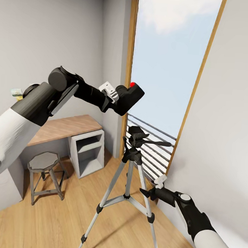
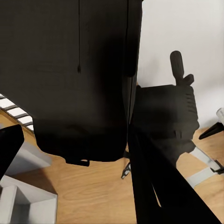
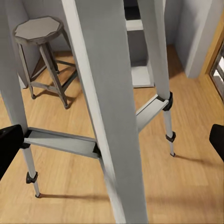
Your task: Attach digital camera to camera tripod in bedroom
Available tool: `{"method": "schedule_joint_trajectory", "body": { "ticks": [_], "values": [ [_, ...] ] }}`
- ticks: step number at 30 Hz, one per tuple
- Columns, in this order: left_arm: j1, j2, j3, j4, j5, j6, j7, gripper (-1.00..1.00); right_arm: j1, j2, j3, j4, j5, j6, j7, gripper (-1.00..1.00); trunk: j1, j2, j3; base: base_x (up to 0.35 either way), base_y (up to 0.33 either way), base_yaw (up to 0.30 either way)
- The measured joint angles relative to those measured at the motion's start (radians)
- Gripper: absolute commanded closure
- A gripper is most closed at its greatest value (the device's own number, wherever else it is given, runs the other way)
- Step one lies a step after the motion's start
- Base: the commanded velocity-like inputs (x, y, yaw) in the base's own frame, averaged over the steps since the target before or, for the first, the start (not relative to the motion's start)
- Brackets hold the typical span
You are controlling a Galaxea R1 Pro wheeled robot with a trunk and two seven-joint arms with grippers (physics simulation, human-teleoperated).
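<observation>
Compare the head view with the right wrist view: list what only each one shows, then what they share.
Head view alone: the left gripper holding the camera above the tripod's pan head, plus the window, railing and desktop.
Right wrist view alone: a close look at the tripod's leg braces and feet, with the right jaws' tips at the frame edges, open.
Both: the tripod, stool, grey shelf unit and wood floor.
</observation>
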Motion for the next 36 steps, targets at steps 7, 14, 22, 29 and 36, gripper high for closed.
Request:
{"method": "schedule_joint_trajectory", "body": {
  "ticks": [7,14,22,29,36],
  "values": [
    [0.001,-0.007,-0.001,0.001,-0.001,0.000,-0.001,1.00,-0.001,0.002,-0.001,0.021,0.002,0.000,-0.007,-1.00,0.000,0.000,0.000,0.000,0.000,0.000],
    [-0.002,-0.017,-0.023,0.016,0.000,-0.004,-0.052,1.00,-0.002,0.003,-0.001,0.047,0.006,-0.012,-0.030,-1.00,0.000,0.000,0.000,0.000,0.000,0.000],
    [-0.008,-0.020,-0.063,0.029,-0.004,-0.015,-0.104,1.00,-0.002,0.015,0.000,0.073,0.029,-0.070,-0.068,-1.00,0.000,0.000,0.000,0.000,0.000,0.000],
    [-0.023,-0.025,-0.074,0.037,-0.003,-0.010,-0.126,1.00,-0.003,0.028,-0.001,0.095,0.062,-0.090,-0.087,-1.00,0.000,0.000,0.000,0.000,0.000,0.000],
    [-0.036,-0.046,-0.087,0.066,-0.004,-0.003,-0.140,1.00,-0.010,0.034,-0.002,0.101,0.098,-0.094,-0.113,-1.00,0.000,0.000,0.000,0.000,0.000,0.000]
  ]
}}
